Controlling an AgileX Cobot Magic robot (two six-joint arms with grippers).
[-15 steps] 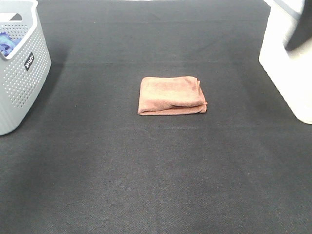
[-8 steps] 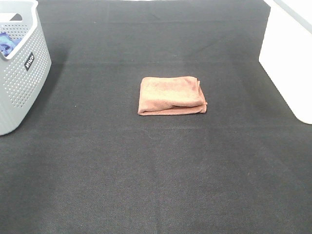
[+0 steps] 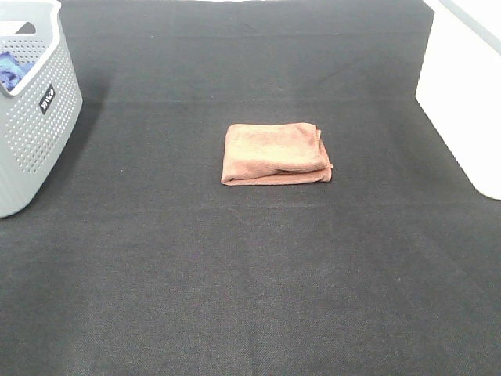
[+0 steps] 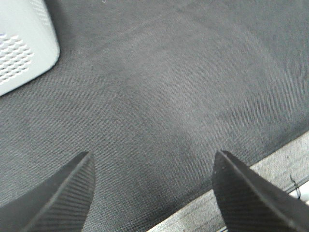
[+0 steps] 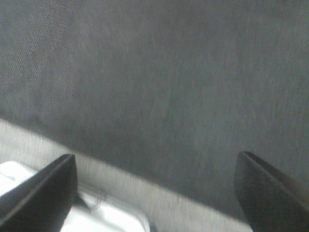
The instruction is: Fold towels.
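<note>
One towel [image 3: 275,153], terracotta and already folded into a compact rectangle, lies alone in the middle of the black cloth-covered table [image 3: 250,298], which suggests the folding is done and both arms have pulled clear of it. Going left to right in the high view: a grey perforated basket [image 3: 35,125] with something blue inside stands at the left edge, the towel sits at centre well apart from it, and a white bin [image 3: 462,110] stands at the right edge. Neither arm appears there. Only the wrist views show them: the left gripper [image 4: 154,193] hangs with fingers spread wide and empty near the basket's corner and the table edge, and the right gripper [image 5: 154,193] is likewise spread and empty above the mat's border, over what may be a white container, too blurred to name.
</note>
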